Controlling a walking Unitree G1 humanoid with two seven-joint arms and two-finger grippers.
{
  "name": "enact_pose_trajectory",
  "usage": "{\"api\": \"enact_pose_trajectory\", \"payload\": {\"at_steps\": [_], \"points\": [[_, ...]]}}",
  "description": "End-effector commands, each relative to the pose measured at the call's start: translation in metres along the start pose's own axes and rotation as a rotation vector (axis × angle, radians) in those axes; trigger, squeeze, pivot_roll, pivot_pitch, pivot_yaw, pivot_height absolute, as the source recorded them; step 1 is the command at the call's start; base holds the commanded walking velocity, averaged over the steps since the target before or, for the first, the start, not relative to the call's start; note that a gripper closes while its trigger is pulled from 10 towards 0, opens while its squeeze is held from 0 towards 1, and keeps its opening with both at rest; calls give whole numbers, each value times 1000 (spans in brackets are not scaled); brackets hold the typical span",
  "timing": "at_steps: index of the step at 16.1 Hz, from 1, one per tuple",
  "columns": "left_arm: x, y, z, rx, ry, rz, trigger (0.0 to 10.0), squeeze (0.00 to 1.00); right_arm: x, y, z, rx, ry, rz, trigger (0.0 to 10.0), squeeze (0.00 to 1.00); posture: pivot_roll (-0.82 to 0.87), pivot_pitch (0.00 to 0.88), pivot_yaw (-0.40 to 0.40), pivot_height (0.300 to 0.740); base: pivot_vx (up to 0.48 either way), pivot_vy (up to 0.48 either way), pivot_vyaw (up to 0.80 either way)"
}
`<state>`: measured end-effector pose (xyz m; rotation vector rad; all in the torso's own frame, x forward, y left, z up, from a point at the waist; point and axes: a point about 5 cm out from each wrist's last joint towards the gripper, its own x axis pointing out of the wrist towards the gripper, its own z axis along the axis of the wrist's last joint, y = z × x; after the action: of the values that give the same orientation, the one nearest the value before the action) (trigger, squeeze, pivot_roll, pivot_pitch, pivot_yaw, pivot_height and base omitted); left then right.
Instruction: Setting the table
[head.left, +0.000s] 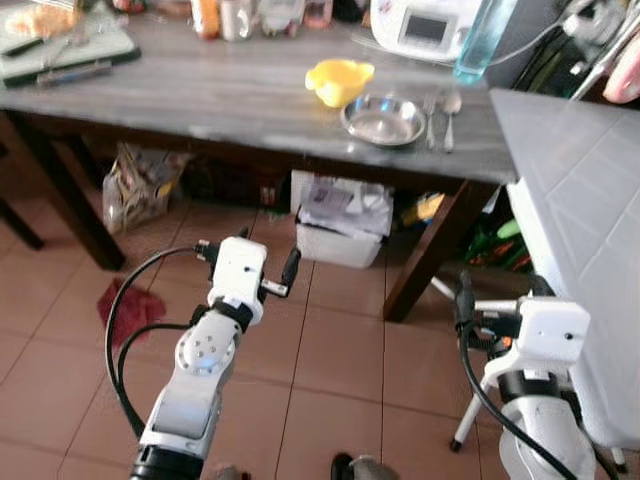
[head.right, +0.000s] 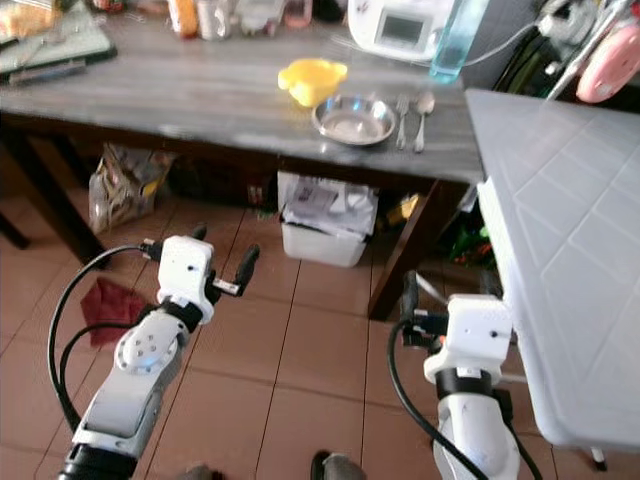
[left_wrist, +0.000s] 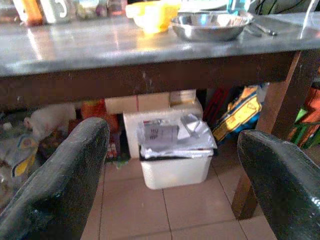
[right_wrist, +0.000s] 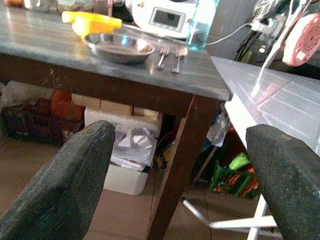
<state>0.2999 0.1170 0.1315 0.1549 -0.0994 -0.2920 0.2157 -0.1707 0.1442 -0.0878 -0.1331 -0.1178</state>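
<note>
- The grey-topped wooden table (head.left: 230, 95) stands ahead of us, and we judge the step in hand to be the retreat: both arms are raised in front of us over the tiled floor, well short of the table edge, and nothing is being carried.
- Our left gripper (head.left: 247, 262) is slightly above table height, short of the front edge, with its fingers spread wide and empty; our right gripper (head.right: 407, 305) is beside the table leg, near the white tiled surface (head.left: 590, 200), and its fingers stand wide apart too, holding nothing.
- The steel bowl (head.left: 383, 119) sits upright near the table's front edge towards the right end, with the yellow dish (head.left: 339, 79) just behind it and to the left, close to it or perhaps touching.
- The fork (head.left: 431, 117) and spoon (head.left: 451, 114) lie side by side just to the right of the bowl, their long axes running from front to back across the table; the working ends seem to point away from us, handles towards the front edge, though the view is too soft to be certain.
- The next move, as we judge it, calls for moving farther back from the table.
</note>
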Motion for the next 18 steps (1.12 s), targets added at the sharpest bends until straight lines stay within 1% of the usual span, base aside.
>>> {"api": "enact_pose_trajectory", "payload": {"at_steps": [1, 4, 9, 12, 15, 18], "points": [[0, -1, 1, 3, 5, -3, 10000, 0, -2, -3, -2, 0, 5, -9, 10000, 0, 115, 154, -68, 714, -262, 0, 0], [0, -3, 6, -3, -7, -7, 10000, 0, -3, -3, 0, 6, -8, -14, 10000, 0, 115, 154, -68, 714, -295, 0, 0], [3, -3, 7, -3, -8, -7, 10000, 0, 1, -5, 1, -1, -20, -15, 10000, 0, 115, 146, -67, 714, -278, 0, 0], [4, -4, 7, -4, -8, -9, 10000, 0, 1, -4, 0, -2, -19, -16, 10000, 0, 114, 143, -62, 714, -254, 0, 0], [6, -8, 7, 1, -26, -34, 10000, 0, 2, -6, -1, -5, -23, -26, 10000, 0, 104, 133, -52, 714, 0, 0, 0], [15, -12, 13, -17, -69, -42, 10000, 0, 6, -10, 3, -34, -51, -39, 10000, 0, 87, 87, -53, 714, 0, 0, 0]]}}
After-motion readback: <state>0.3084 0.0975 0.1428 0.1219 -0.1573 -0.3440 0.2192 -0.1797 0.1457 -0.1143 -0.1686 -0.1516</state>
